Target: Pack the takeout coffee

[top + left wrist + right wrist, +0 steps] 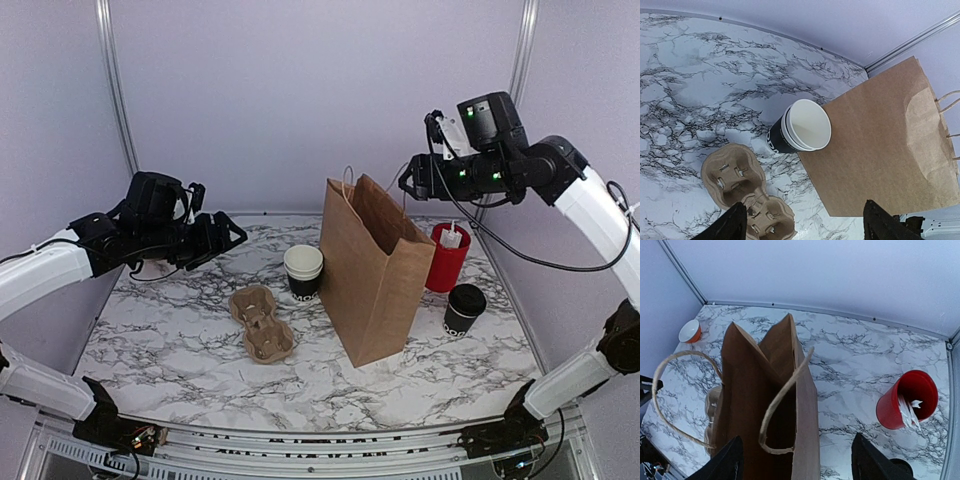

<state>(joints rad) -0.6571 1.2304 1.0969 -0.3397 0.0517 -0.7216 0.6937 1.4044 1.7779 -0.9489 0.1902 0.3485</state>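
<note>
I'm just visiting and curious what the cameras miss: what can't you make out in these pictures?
- Inside of the paper bag: dark in the right wrist view, walled off in the top view.
- Lettering on the takeout coffee: too small in the top view.
- White things in the red cylinder: too small, either view.

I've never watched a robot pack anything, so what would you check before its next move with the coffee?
1. Paper bag upright: ok.
2. Bag mouth wide enough for a cup: cannot tell, it looks narrow.
3. Coffee cup upright, lid on: ok.
4. Coffee inside the bag: not ok, it stands on the table beside it.
5. Right fingers open, empty: ok.
6. Left fingers open, empty: ok.
</note>
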